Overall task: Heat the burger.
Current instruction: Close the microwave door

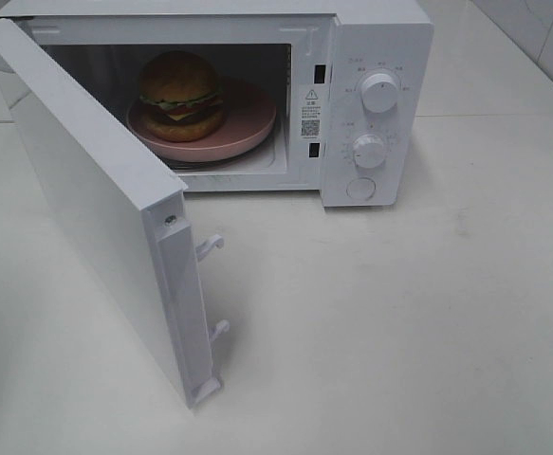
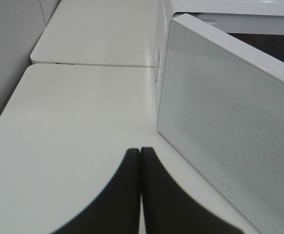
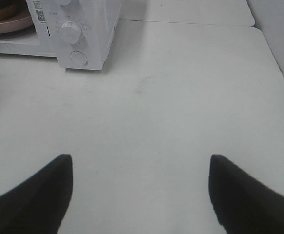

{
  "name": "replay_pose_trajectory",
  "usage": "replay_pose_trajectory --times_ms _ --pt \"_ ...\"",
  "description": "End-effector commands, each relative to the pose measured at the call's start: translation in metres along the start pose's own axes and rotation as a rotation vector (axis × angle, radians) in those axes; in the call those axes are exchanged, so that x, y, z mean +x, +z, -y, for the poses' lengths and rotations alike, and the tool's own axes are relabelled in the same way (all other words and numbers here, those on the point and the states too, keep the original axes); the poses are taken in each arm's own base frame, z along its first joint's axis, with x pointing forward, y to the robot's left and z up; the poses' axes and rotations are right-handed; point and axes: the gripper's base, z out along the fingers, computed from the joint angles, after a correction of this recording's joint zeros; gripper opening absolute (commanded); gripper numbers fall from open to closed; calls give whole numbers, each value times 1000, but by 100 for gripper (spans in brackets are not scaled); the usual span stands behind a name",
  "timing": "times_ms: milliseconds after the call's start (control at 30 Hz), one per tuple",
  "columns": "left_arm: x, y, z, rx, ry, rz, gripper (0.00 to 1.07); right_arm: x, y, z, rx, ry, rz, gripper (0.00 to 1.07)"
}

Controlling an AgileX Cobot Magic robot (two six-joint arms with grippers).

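The burger (image 1: 180, 95) sits on a pink plate (image 1: 248, 128) inside the white microwave (image 1: 380, 57), whose door (image 1: 96, 199) stands swung open toward the front left. Neither gripper shows in the exterior high view. In the left wrist view my left gripper (image 2: 140, 152) is shut with its dark fingers pressed together and empty, hovering over the table just outside the door's outer face (image 2: 229, 107). My right gripper (image 3: 141, 161) stands open and empty above bare table, well back from the microwave's control panel (image 3: 73, 34). A sliver of the plate (image 3: 8, 22) shows at that view's edge.
Two white dials (image 1: 380, 92) (image 1: 368, 150) and a round button (image 1: 360, 188) sit on the microwave's right panel. Door latch hooks (image 1: 210, 246) stick out of the open door's edge. A seam (image 2: 93, 65) joins a second table behind. A grey wall (image 2: 10, 53) runs along the left.
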Motion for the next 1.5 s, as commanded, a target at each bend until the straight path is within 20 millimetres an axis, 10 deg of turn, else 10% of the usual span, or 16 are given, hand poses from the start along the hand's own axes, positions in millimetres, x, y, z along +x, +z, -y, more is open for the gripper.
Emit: replay_pose_trajectory --times_ms 33,700,1500 --pt "0 13 -2 -11 17 46 0 3 -3 0 1 4 28 75" --pt "36 95 -24 -159 24 184 0 3 -3 0 1 4 28 75" --pt "60 149 24 333 89 203 0 3 -3 0 1 4 28 75"
